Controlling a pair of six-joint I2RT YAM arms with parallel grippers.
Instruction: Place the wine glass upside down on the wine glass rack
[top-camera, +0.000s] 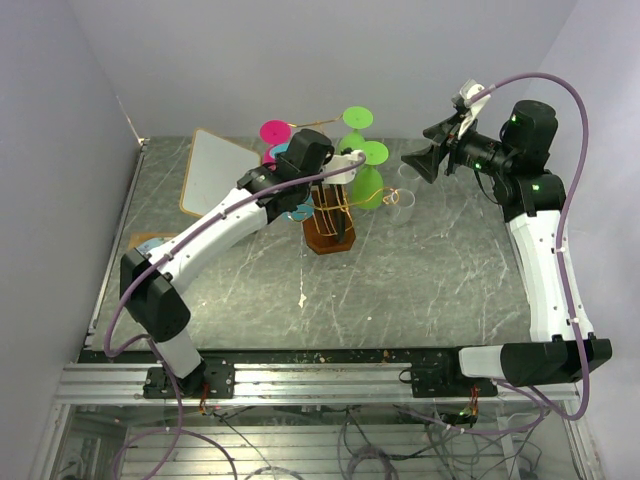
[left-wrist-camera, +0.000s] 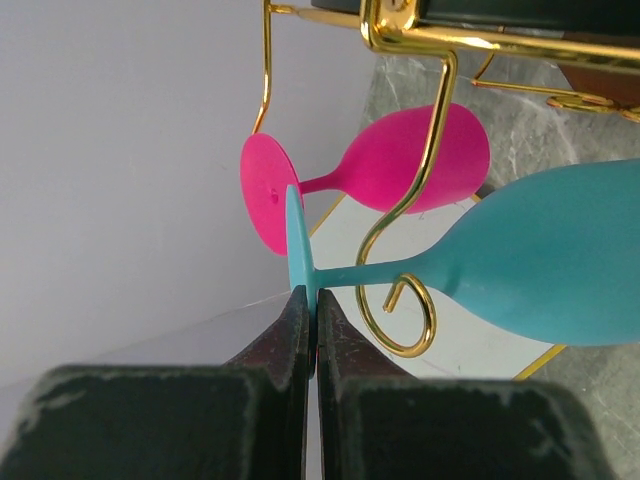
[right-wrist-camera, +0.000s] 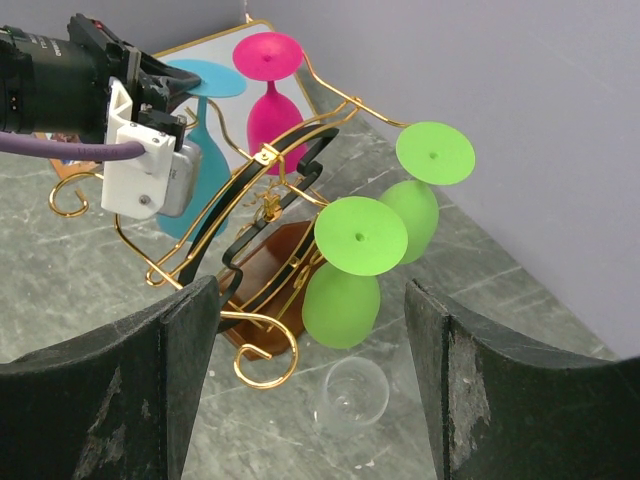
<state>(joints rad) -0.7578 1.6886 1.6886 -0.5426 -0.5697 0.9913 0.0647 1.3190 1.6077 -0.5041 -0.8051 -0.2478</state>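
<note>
the wine glass (left-wrist-camera: 560, 260), the teal one, hangs at the wine glass rack (left-wrist-camera: 440, 130). in the right wrist view it sits in the upper left of the frame, foot on top and bowl below. its long axis is therefore close to vertical, with the mouth toward the grey table (top-camera: 440, 270). in the left wrist view the same axis runs almost level across the frame, foot at centre and bowl at right.

the left gripper (left-wrist-camera: 308, 300) is clenched on the thin edge of the foot. that grip leaves the stem bare to slip between the gold wires. the stem crosses a curled scroll arm, but i cannot tell whether the foot already bears on the wire.

a pink glass (left-wrist-camera: 410, 160) hangs just beside it, upper centre. two green glasses (right-wrist-camera: 345, 300) hang on the rack's other side.

the right gripper (top-camera: 422, 163) has its fingers spread with nothing between them. it sits apart from the rack, probably to keep out of the way. a clear glass (right-wrist-camera: 352, 392) stands on the table below it.
</note>
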